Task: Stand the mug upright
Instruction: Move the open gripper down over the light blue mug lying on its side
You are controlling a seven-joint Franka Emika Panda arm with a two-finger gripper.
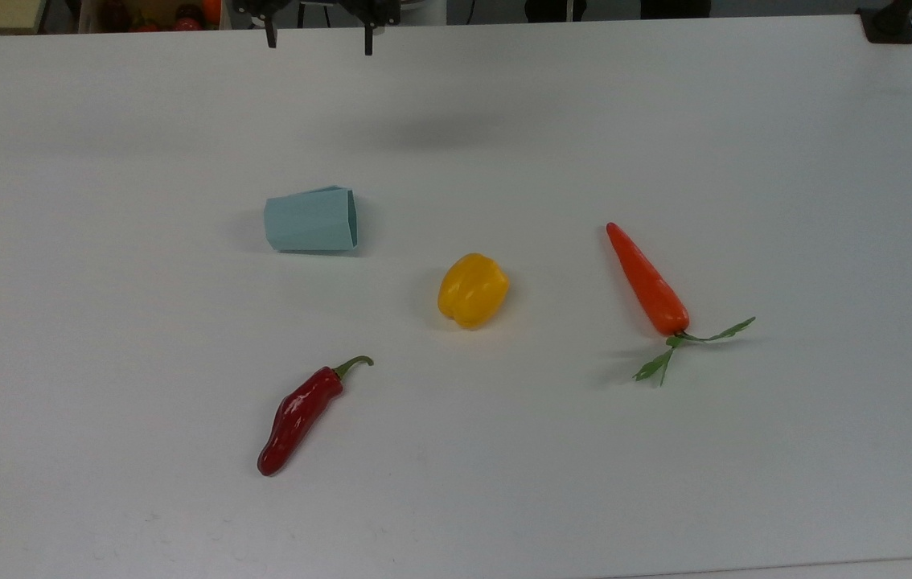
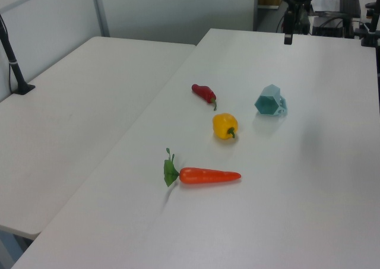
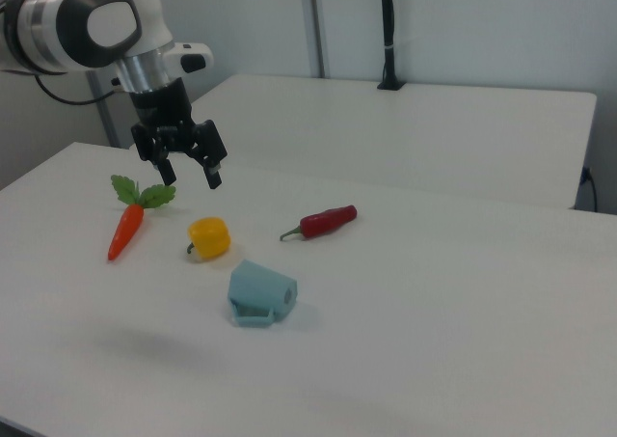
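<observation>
A robotics lab is suggested — plain white tables (image 2: 89,103) are pushed together, a black camera pole (image 3: 388,32) is clamped behind them, beside grey partition walls (image 2: 172,10).

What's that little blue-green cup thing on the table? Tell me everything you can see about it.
The mug is a small, pale blue-green faceted cup with a matte surface and a darker teal inside. It lies on its side on the white table, its wide open rim facing the top view's right, toward the yellow bell pepper. It tapers to a narrower base. Nothing touches it but the table.
</observation>
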